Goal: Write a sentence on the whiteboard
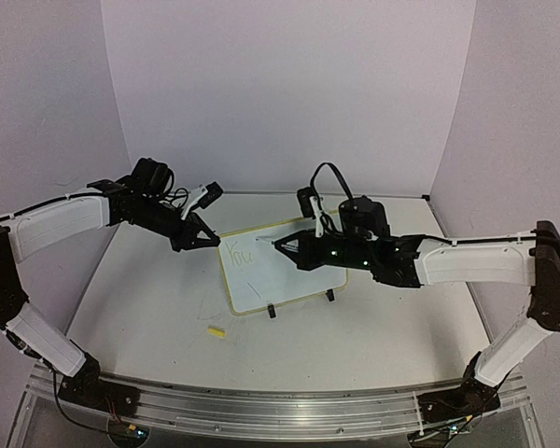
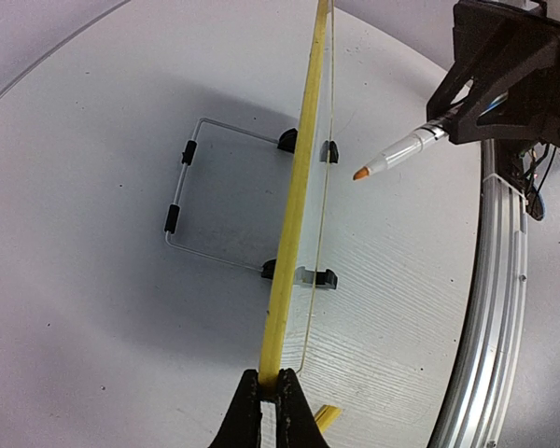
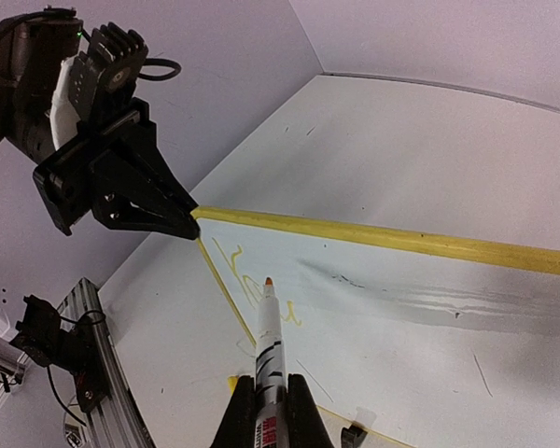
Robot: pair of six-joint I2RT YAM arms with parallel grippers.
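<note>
left claw (image 1: 203, 239): clamped on whiteboard (image 1: 285, 275) top corner, board propped on desk (image 1: 149, 308) | right claw (image 1: 287, 245): gripping marker (image 3: 267, 322), tip just off board | risk: hard press could pivot board in the pinch, skewing sentence (image 1: 238, 250)

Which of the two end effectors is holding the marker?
The right end effector: shut on the orange-tipped marker, while the left end effector pinches the yellow rim of the whiteboard.

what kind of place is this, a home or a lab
Probably a robot lab test cell: plain lilac walls box in a white table, a left arm and right arm are bolted to a metal rail at its edge, with a small whiteboard between them.
</note>
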